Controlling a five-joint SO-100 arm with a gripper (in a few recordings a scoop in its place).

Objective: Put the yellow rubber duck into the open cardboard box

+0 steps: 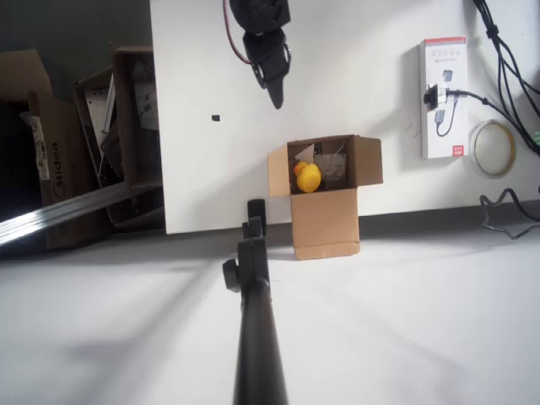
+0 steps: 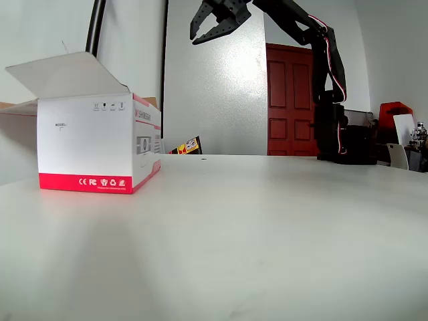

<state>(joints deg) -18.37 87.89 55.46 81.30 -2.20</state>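
In the overhead view, a black camera pole (image 1: 253, 321) is seen nearest. The yellow rubber duck (image 1: 307, 176) is seen inside the open cardboard box (image 1: 325, 221) on the worktop (image 1: 371, 101). The claw (image 2: 212, 20) is held high, fingers apart and empty.

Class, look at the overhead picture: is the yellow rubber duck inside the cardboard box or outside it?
Inside. The yellow rubber duck sits within the walls of the open cardboard box, near its left wall, with the flaps spread open around it.

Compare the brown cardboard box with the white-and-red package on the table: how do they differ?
The open cardboard box is plain light brown; the white-and-red package is printed. The box's flaps are spread and the yellow rubber duck sits inside; the package lies flat with a cable across it. Both are cartons resting on the white table.
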